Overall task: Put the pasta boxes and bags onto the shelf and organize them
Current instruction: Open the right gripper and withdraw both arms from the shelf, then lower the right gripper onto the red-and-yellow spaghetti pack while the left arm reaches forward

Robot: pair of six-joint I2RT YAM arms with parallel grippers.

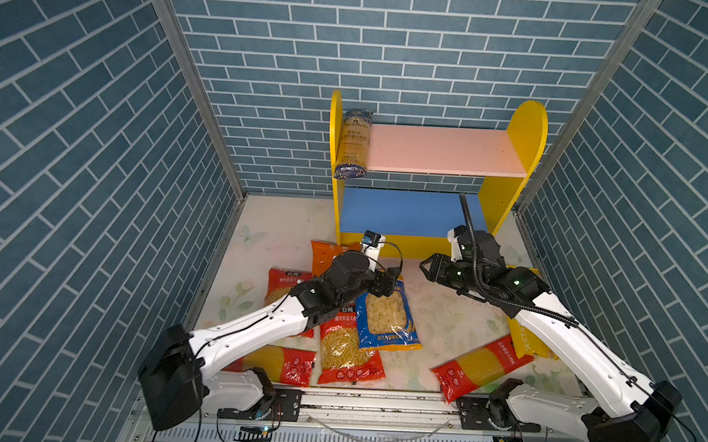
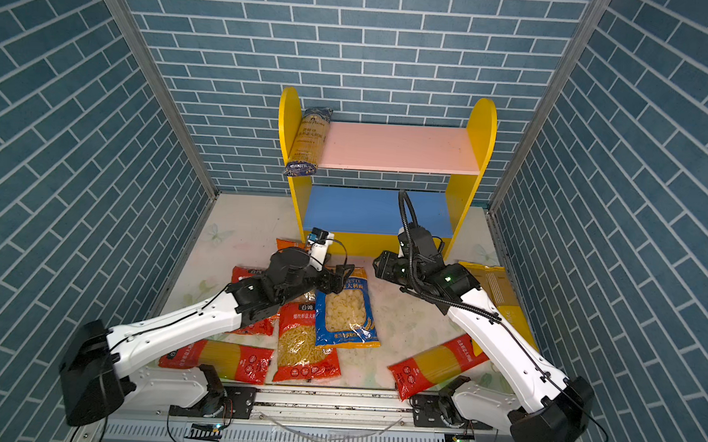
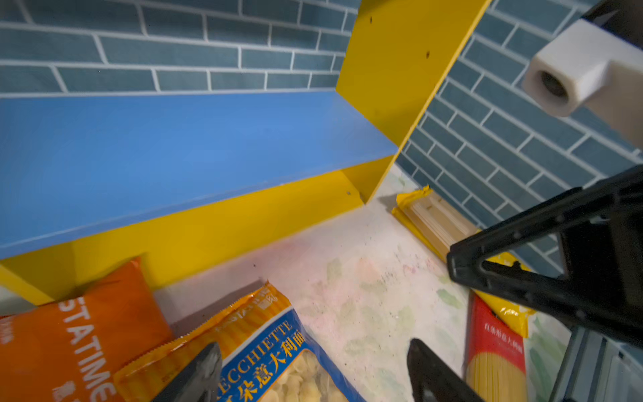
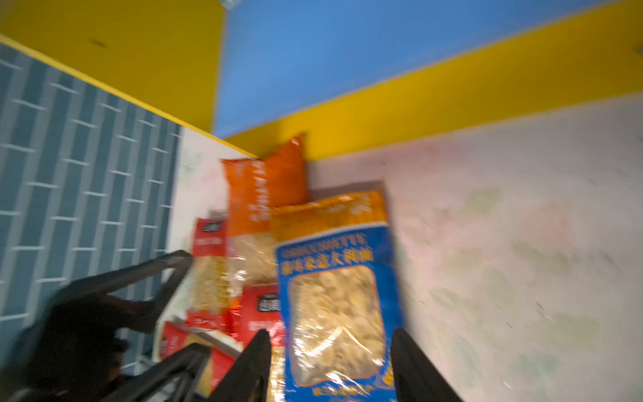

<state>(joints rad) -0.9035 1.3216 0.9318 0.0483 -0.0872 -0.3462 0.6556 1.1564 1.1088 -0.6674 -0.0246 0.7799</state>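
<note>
Likely step: grab blue-yellow bag [image 1: 387, 315] | my left end effector [image 3: 313, 377]: apart, over its 12 o'clock seam | my right end effector [image 1: 426, 271]: apart, empty | tip: pinch seam squarely, lift slowly.

Both arms reach forward and inward, elbows bent; the left claw [image 1: 394, 284] is held well above the table, jaws spread wide, empty; the right claw [image 1: 423, 270] faces it, jaws apart, empty.

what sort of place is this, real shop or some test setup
Most likely a robot test cell staged as a pantry: blue brick-print wall panels, two white-and-black robot arms on a metal base rail, and a small yellow shelf with pink and blue boards.
</note>
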